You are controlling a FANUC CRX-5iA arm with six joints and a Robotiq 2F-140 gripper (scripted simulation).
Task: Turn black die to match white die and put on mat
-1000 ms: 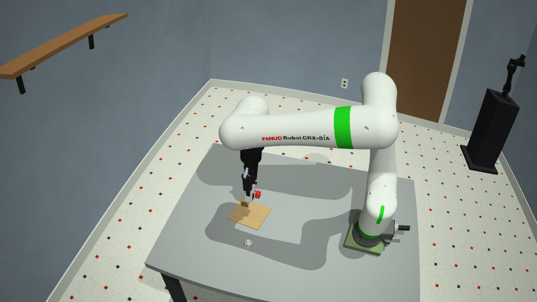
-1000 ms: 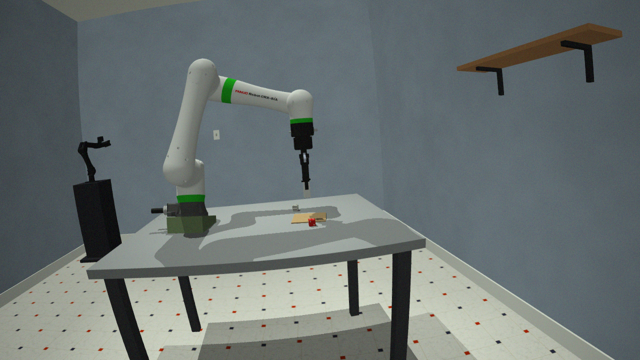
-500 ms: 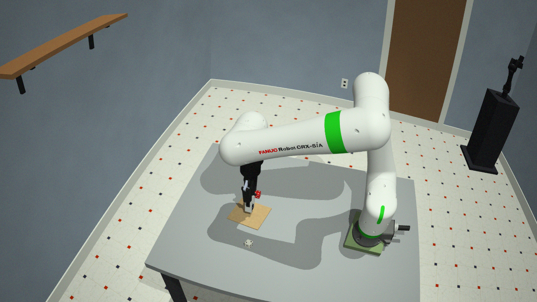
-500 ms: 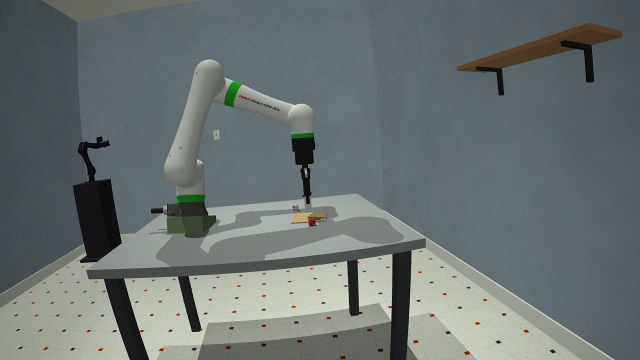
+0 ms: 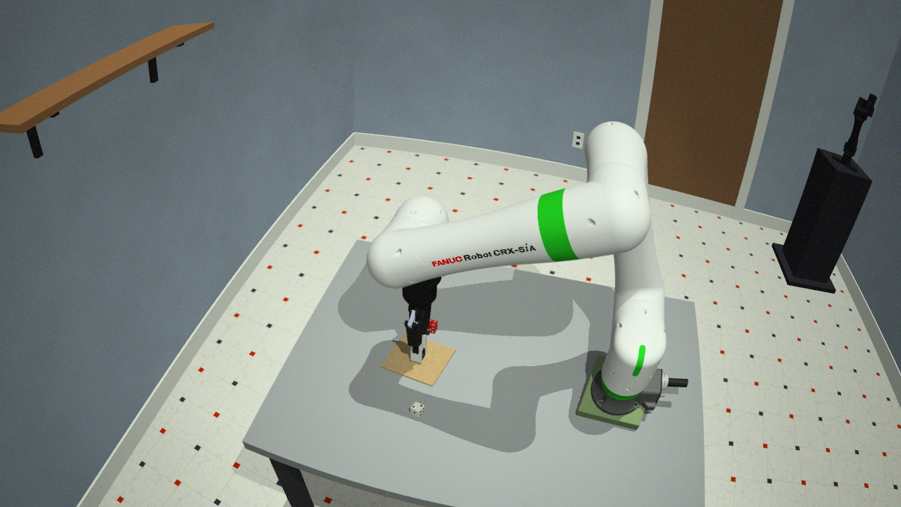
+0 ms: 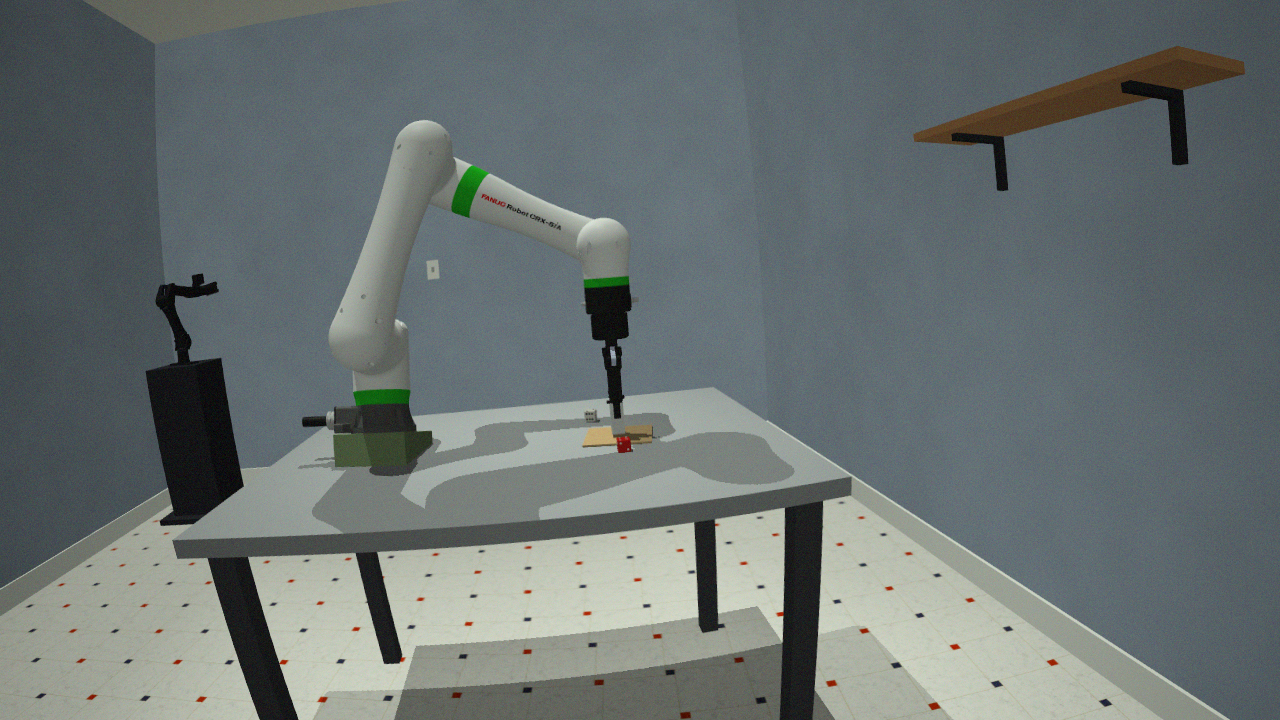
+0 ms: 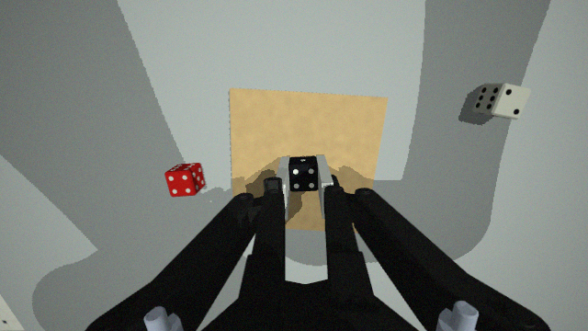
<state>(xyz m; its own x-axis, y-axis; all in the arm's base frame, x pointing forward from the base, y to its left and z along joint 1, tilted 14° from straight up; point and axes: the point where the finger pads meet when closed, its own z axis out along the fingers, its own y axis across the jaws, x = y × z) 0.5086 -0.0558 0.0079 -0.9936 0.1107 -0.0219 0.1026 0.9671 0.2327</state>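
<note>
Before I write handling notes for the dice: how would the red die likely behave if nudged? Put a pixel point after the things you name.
The red die (image 5: 432,325) (image 6: 623,444) (image 7: 184,179) looks stiff, so it probably would not deform. Its flat faces suggest sliding rather than rolling under a gentle push. A push high on a side might tip it onto another face, given its cube shape.

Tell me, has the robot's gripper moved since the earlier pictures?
Yes, the gripper has come down, closer to the tan mat.
</note>
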